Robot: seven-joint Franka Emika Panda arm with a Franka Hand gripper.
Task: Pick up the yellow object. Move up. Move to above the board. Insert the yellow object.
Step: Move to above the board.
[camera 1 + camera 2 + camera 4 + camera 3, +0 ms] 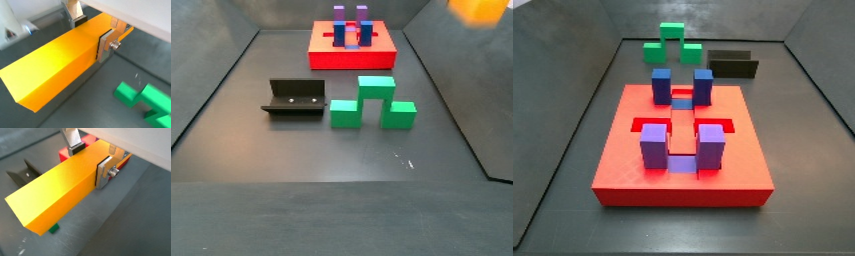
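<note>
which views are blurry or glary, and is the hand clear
Both wrist views are sharp: the hand grips the yellow object, whose upper face is unevenly lit. A side view shows the bar only as a blurred orange patch at the frame's edge; the board is crisp.

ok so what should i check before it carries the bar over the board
1. Fingers shut on both sides of the bar: ok.
2. Bar off the floor: ok, it is high at the edge of a side view.
3. Bar over the board: not ok, it is off to one side.
4. Green blocks and fixture below the path: probably ok, both sit low on the floor.
5. Target slot free: cannot tell.
</note>
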